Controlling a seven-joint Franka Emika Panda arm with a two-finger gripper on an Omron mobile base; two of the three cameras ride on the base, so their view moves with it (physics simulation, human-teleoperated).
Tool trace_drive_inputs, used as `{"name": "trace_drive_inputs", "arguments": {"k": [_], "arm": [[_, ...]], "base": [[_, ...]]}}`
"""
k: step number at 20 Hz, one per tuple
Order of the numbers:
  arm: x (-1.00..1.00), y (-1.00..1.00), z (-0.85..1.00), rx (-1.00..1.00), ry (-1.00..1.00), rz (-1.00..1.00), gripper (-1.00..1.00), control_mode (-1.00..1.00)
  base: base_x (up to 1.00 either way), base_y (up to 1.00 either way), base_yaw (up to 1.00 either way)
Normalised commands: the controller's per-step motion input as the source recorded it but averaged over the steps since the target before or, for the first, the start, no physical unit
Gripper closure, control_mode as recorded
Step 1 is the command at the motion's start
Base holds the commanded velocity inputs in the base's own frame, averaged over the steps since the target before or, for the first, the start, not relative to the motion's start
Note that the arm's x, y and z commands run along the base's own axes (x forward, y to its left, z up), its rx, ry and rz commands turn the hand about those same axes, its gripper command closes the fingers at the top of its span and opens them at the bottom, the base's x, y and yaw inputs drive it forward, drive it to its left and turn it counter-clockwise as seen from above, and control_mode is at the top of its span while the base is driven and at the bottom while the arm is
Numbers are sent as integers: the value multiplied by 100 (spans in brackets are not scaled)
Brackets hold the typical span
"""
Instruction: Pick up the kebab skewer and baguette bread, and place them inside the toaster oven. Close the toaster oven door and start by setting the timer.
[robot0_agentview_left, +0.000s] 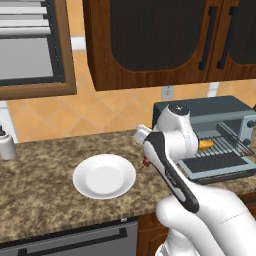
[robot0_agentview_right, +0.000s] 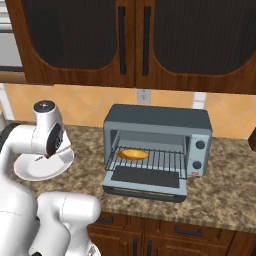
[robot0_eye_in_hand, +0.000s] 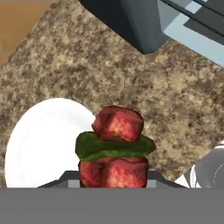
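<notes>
One tool (robot0_eye_in_hand: 114, 186) clamps kebab skewer (robot0_eye_in_hand: 115, 144) | above plate (robot0_eye_in_hand: 39, 140) edge

White plate (robot0_agentview_left: 104, 176) on granite counter (robot0_agentview_left: 45, 210)

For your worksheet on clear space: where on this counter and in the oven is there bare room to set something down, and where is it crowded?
Free: the white plate; the granite counter left of and in front of it; the rack right of the baguette bread in the toaster oven. Crowded: between the plate and the lowered toaster oven door, where the arm holds the kebab skewer.
</notes>
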Motion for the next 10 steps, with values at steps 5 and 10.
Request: {"name": "trace_drive_inputs", "arguments": {"k": [5, 10], "arm": [[-43, -96, 57, 13, 1, -49, 100, -100], [-43, -100, 46, 9, 4, -35, 100, -100]], "base": [[0, 0, 0], [0, 0, 0]]}}
